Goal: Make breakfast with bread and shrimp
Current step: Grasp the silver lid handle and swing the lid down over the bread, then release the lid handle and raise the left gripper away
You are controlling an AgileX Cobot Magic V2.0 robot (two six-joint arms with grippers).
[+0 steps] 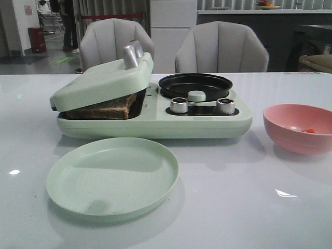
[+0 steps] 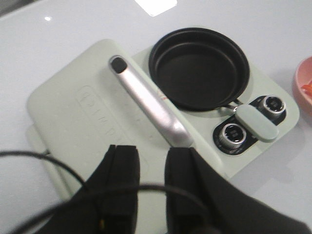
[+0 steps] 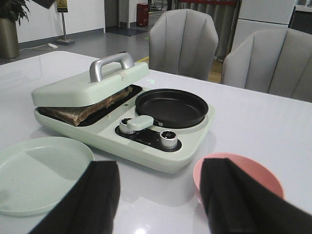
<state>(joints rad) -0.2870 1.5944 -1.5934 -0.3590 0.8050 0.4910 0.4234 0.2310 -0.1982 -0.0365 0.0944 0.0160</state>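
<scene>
Bench (image 1: 233,207): glossy white, mirrors the lights. Cooker (image 1: 155,124): matt pale-green plastic, smooth. Its lid handle (image 2: 148,105): brushed silver metal. Pan (image 1: 195,85) beside the lid: black non-stick look, slight sheen. Knobs (image 1: 179,105) in front of the pan: shiny metal. Plate (image 1: 112,177): matt green, faintly speckled. Bowl (image 1: 300,127): matt pink. Bread (image 1: 101,110) under the lid: rough, porous. Pincer fingers (image 2: 122,187): matt black.

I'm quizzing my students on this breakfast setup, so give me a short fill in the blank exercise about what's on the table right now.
1. The bread lies under the appliance's half-raised ____.
2. The black pan sitting on the appliance is ____.
3. The shrimp is in the ____ bowl.
4. The green plate holds ____ food.

Missing words: lid; empty; pink; no
</scene>
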